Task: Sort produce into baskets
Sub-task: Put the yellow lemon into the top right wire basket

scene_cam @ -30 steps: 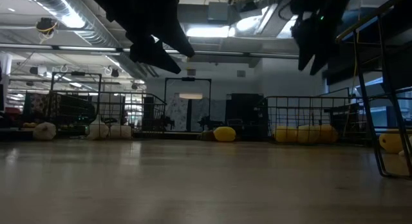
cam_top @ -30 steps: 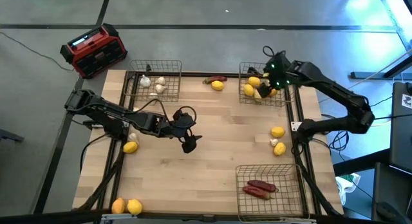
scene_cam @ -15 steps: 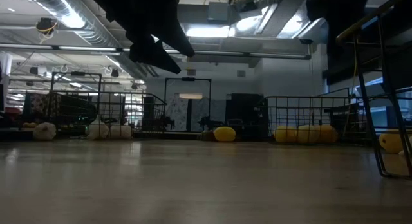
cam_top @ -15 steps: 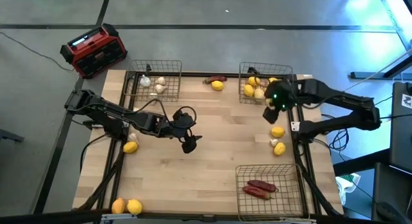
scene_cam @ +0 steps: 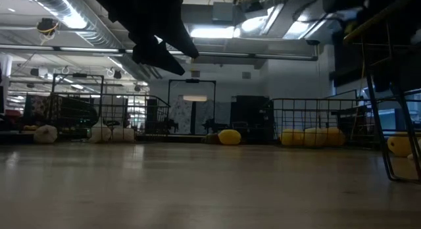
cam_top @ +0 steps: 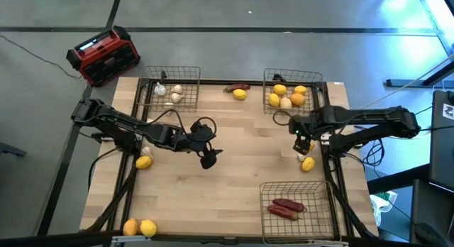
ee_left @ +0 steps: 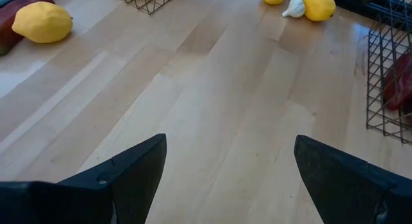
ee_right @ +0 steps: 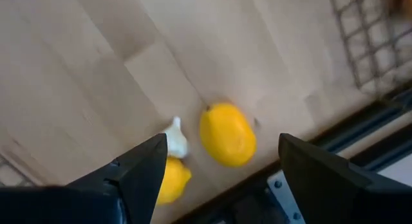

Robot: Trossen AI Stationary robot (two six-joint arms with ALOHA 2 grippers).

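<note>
High view: left gripper [cam_top: 208, 156] hovers over bare wood near table centre, fingers apart, nothing between them. Right gripper [cam_top: 303, 142] sits by the table's right edge, just below the top-right basket [cam_top: 316, 98], above a yellow fruit [cam_top: 308, 163] and a whitish bulb [cam_top: 301, 158] lying on the wood. That basket holds several yellow and orange fruits [cam_top: 286, 97]. Top-left basket [cam_top: 186, 81] holds whitish bulbs [cam_top: 170, 94]. Bottom-right basket [cam_top: 319, 194] holds dark red peppers [cam_top: 286, 207]. Loose pcs: a yellow fruit [cam_top: 240, 94] touching a dark red pepper [cam_top: 238, 86] between the two top baskets; a yellow fruit [cam_top: 144, 162] at the left edge by the left arm; an orange and a yellow fruit [cam_top: 139, 228] at the bottom-left corner. Red and black box [cam_top: 105, 56] on the floor off the table's top-left corner.

Low view: dark left gripper hangs top left, well above the tabletop. Yellow fruit mid-distance, mesh baskets behind, room beyond.

Left wrist view: own fingers [ee_left: 132, 176] spread wide, only bare wood between. Farther off, two yellow fruits w/ a bulb [ee_left: 295, 6] between them; a red pepper inside a mesh basket.

Right wrist view: own fingers [ee_right: 139, 174] wide apart, empty. Between them, lower down on the wood, a yellow fruit [ee_right: 226, 134], a whitish bulb just beside it, a second yellow fruit [ee_right: 173, 178] partly hidden behind one finger.
</note>
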